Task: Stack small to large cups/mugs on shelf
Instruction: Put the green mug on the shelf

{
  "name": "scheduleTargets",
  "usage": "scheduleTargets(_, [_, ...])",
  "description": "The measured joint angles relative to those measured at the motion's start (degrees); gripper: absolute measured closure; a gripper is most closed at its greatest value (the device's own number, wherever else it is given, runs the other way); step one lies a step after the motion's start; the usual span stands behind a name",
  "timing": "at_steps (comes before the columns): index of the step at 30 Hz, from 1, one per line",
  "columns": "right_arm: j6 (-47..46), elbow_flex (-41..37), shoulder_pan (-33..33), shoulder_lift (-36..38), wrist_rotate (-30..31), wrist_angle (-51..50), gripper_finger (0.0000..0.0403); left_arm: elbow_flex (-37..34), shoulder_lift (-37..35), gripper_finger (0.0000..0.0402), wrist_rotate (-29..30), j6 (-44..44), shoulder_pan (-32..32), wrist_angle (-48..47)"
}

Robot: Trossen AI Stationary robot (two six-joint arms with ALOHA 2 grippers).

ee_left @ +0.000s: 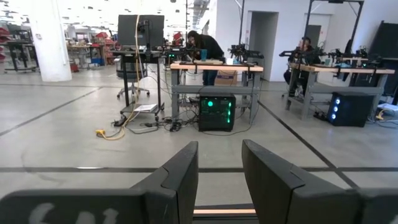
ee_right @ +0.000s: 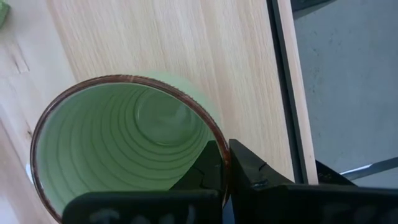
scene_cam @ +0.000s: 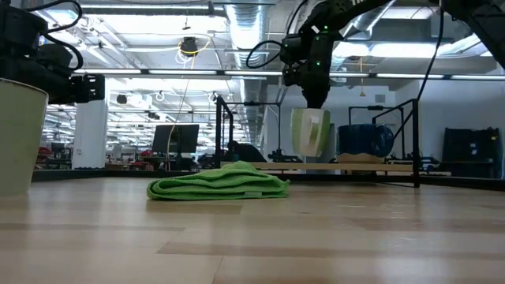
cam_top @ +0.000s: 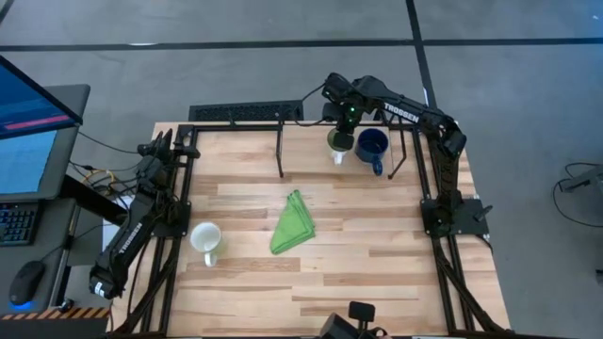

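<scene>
The light green mug (cam_top: 337, 143) hangs under my right gripper (cam_top: 339, 125) over the shelf (cam_top: 306, 143) at the table's far side, and the gripper is shut on its rim. In the low view the green mug (scene_cam: 309, 132) is upright, its base close to the wood. Just to its right the dark blue mug (cam_top: 372, 146) stands on its base on the shelf. The white mug (cam_top: 205, 239) stands near the table's left edge. My left gripper (ee_left: 219, 168) is open beyond the left edge, pointing level into the room. My right gripper pinches the green mug's rim (ee_right: 214, 134), one finger inside the mug and the other finger (ee_right: 252, 167) outside its wall. The fingers come from above, pointing steeply down. The mug hangs upright below them; I cannot tell whether its base touches the wood.
A folded green cloth (cam_top: 294, 224) lies mid-table. Thin black posts (cam_top: 280, 151) and a rail frame the shelf, one post (cam_top: 396, 155) close to the blue mug's right. Bare wood stretches between the cloth and the near edge.
</scene>
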State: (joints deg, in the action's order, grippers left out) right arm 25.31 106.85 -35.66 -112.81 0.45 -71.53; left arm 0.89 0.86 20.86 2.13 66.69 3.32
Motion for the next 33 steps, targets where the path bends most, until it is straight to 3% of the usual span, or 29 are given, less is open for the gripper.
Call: scheduleTargets(33, [-0.44,-0.02,-0.48,0.00,-0.06,-0.63,0.0383,0.00,0.00,0.0287,0.00,0.00,-0.01,0.00])
